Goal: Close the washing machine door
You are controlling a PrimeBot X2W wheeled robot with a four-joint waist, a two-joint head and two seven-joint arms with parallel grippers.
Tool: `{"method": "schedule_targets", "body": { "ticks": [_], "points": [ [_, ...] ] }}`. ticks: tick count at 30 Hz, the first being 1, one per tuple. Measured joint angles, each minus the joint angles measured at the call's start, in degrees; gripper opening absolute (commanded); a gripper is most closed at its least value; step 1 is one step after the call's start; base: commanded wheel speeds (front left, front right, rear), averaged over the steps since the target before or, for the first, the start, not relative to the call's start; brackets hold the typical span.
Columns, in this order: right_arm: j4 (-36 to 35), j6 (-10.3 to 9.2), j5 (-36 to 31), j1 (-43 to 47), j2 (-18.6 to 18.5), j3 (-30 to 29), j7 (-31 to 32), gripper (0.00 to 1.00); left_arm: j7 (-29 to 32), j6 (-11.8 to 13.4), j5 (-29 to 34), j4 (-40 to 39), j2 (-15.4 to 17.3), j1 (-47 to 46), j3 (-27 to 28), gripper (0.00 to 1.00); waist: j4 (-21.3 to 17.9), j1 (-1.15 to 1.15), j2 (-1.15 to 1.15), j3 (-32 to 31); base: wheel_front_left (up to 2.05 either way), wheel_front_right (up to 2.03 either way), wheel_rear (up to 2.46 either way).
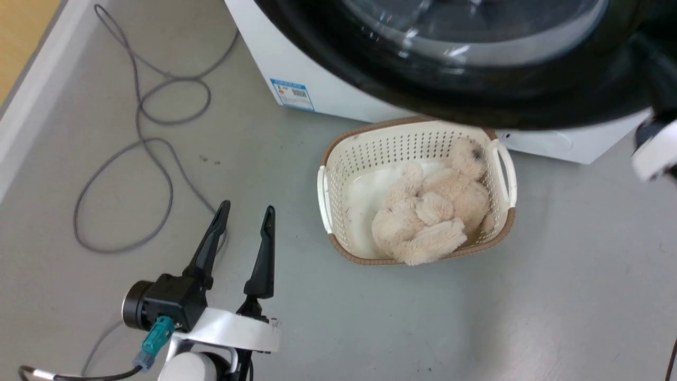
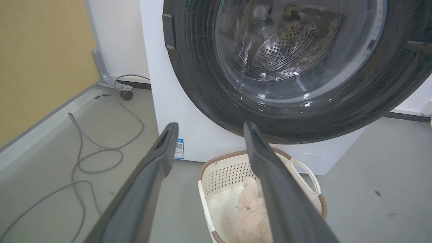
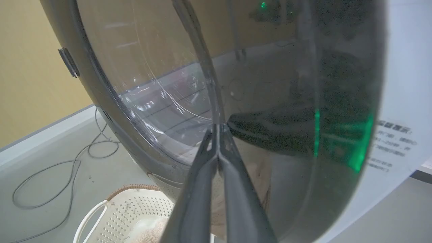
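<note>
The washing machine door (image 1: 476,100) hangs as a glossy black ring around clear glass across the top of the head view, above the basket. In the left wrist view the door (image 2: 202,84) faces me, and its latch edge stands off the white washing machine (image 2: 162,111). My right gripper (image 3: 218,127) is shut, and its tips touch the door (image 3: 152,84) on its glossy outer face. The right arm's pale wrist (image 1: 655,151) shows at the right edge. My left gripper (image 1: 247,207) is open and holds nothing, high over the floor to the left of the basket.
A cream perforated basket (image 1: 338,159) holding a beige plush toy (image 1: 433,211) sits on the floor under the door. A grey cable (image 1: 137,121) loops across the floor on the left. A low grey ledge (image 1: 26,106) and a yellow wall bound the left side.
</note>
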Motion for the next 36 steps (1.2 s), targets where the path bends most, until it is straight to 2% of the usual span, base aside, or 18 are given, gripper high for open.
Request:
{"method": "schedule_targets", "body": {
  "ticks": [10, 16, 22, 29, 36],
  "points": [
    [10.0, 0.32, 0.1, -9.4, 1.8, -3.4, 1.9, 0.0, 0.0, 0.6, -0.4, 0.0, 0.0, -1.6, -0.8, 1.0, 0.6, 0.0, 0.0, 2.3, 0.0, 0.0, 0.0],
    [13.8, 0.54, -0.1, -11.6, 3.9, -4.1, 1.9, 0.0, 0.0, 1.0, -0.9, 0.1, -0.1, -1.9, -0.9, 1.0, 0.7, 0.0, 0.0, 2.4, 0.0, 0.0, 0.0],
    [15.5, 0.45, -0.2, -11.6, 4.6, -3.6, -1.1, 0.0, 0.0, 1.3, -0.9, 0.8, -0.1, -1.9, -0.5, 1.0, 0.1, 0.0, 0.0, 0.3, 0.0, 0.0, 0.0],
    [14.6, -0.05, 0.6, -6.6, 4.9, -0.8, -6.2, 0.0, 0.0, 1.3, -0.3, 2.2, -0.1, -0.9, 0.8, 1.0, -1.7, -0.01, 0.0, -4.6, 0.0, 0.0, 0.0],
    [8.4, -0.05, 2.3, 3.9, 6.1, 0.4, -8.5, 0.0, 0.0, 1.3, 0.8, 3.4, -0.1, 2.6, 2.4, 1.0, -4.8, -0.01, 0.0, -10.8, 0.0, 0.0, 0.0]
  ]
}}
